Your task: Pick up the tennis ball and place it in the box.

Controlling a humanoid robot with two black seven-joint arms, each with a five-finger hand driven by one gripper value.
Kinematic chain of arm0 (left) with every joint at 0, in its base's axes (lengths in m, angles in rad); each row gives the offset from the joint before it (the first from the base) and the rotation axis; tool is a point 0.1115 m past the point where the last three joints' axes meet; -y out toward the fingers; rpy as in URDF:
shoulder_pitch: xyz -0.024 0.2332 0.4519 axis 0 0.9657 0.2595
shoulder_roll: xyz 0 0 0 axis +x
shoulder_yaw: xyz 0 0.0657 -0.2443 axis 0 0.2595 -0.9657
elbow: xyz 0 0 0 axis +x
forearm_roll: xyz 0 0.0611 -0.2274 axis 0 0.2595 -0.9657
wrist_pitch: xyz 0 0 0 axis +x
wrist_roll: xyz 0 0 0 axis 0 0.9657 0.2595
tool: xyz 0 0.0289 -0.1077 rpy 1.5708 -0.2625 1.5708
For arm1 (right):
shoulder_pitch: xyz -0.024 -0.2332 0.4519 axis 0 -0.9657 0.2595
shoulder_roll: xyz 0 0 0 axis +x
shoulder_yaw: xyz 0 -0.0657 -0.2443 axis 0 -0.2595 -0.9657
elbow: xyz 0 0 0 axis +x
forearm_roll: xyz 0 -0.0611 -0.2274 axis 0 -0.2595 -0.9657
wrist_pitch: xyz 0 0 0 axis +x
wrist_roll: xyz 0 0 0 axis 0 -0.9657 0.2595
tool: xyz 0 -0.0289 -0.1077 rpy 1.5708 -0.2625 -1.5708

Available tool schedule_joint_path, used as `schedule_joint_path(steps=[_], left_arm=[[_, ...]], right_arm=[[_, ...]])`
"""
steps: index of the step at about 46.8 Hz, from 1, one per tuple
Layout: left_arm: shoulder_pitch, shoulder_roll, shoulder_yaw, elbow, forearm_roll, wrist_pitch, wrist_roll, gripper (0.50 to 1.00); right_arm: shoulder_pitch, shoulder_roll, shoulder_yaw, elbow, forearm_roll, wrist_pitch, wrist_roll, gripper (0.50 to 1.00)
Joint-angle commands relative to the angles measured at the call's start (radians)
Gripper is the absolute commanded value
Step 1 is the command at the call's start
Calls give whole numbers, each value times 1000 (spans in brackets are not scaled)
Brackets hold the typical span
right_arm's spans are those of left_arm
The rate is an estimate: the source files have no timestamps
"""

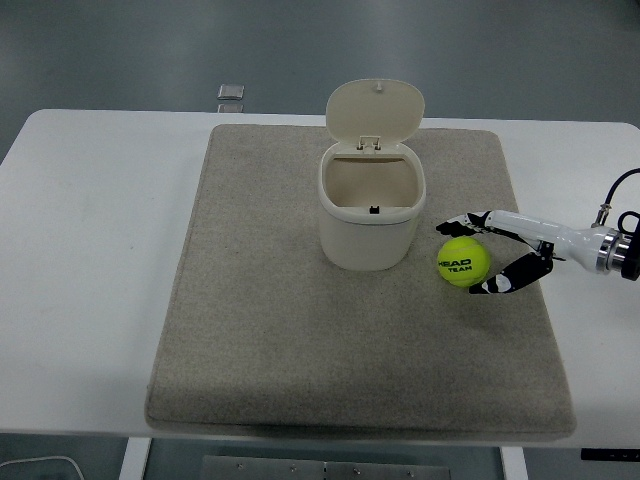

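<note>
— White table (90,250), grey mat (300,350) over most of it. Where's the tennis ball (463,261)?

— On the mat, just beside the cream box (371,215), at its four o'clock. Lid (375,112) is tipped up.

— And the right hand (482,252)?

— At the ball's three o'clock, fingers (462,220) spread either side of it, not clamped.
</note>
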Motion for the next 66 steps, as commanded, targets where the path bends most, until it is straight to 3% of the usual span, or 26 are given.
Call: schedule_joint_path(steps=[1, 6, 16, 28, 35, 52, 59, 66], left_arm=[[0, 0, 0, 0, 0, 0, 0, 992], [0, 0, 1, 0, 0, 0, 0, 992], [0, 0, 0, 0, 0, 0, 0, 992], [0, 0, 0, 0, 0, 0, 0, 992], [0, 0, 0, 0, 0, 0, 0, 992], [0, 0, 1, 0, 0, 0, 0, 992], [0, 0, 0, 0, 0, 0, 0, 992], [0, 0, 1, 0, 0, 0, 0, 992]], right_arm=[[-2, 0, 1, 0, -5, -1, 0, 901], [-2, 0, 1, -1, -7, -1, 0, 895], [-2, 3, 1, -1, -7, -1, 0, 834], [-2, 8, 0, -5, -8, -11, 0, 830], [-2, 6, 0, -5, -8, -11, 0, 791], [-2, 6, 0, -5, -8, -11, 0, 637], [1, 0, 1, -5, -7, -11, 1, 500], [11, -23, 4, -3, -4, -5, 15, 500]])
